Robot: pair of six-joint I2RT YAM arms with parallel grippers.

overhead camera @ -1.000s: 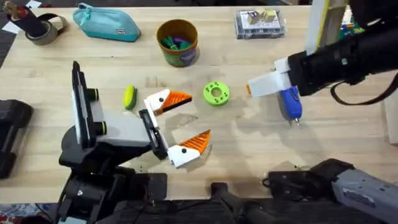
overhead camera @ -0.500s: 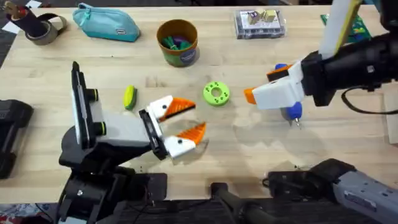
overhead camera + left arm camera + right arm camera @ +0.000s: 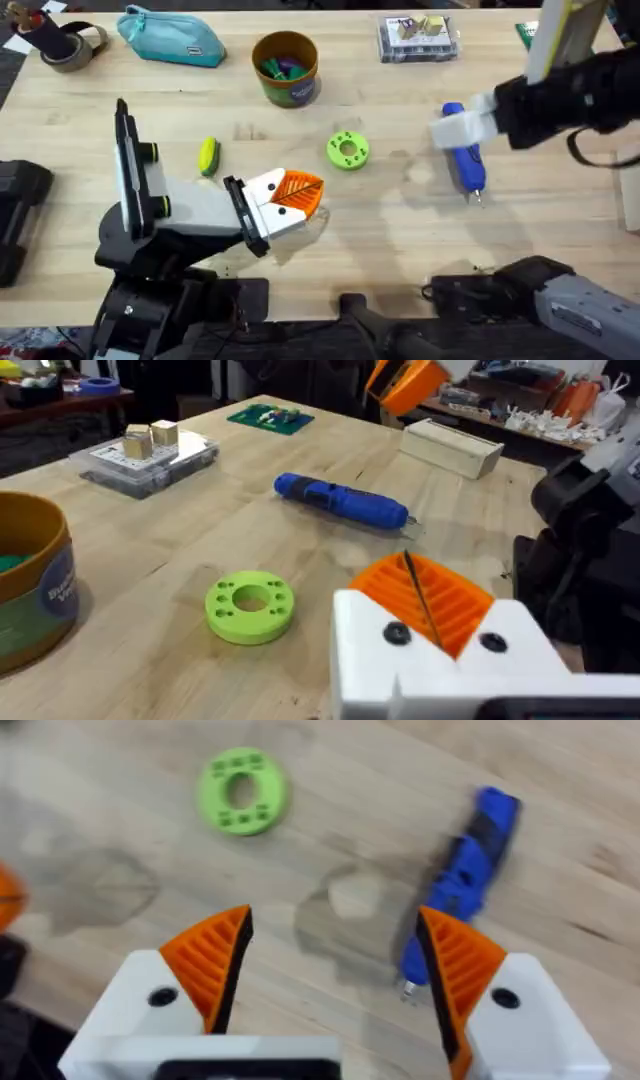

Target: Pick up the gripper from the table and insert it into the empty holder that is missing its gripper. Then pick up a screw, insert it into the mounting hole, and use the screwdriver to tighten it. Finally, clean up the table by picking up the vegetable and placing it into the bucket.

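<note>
The bucket (image 3: 285, 68) at the far side holds green and purple bits, hard to identify. Left gripper (image 3: 292, 195) is closed, empty; right gripper (image 3: 335, 960) spread above the screwdriver (image 3: 463, 158). The vegetable (image 3: 208, 156) lies left of center on the table (image 3: 400, 240).

Two black jointed robot arms. The left gripper (image 3: 297, 191) has white blocky fingers with orange ribbed pads (image 3: 428, 598) and dark round screws; yellow-green knobs dot the arm behind it. The right gripper (image 3: 334, 965) matches: white fingers, orange ribbed pads, black screws.
</note>
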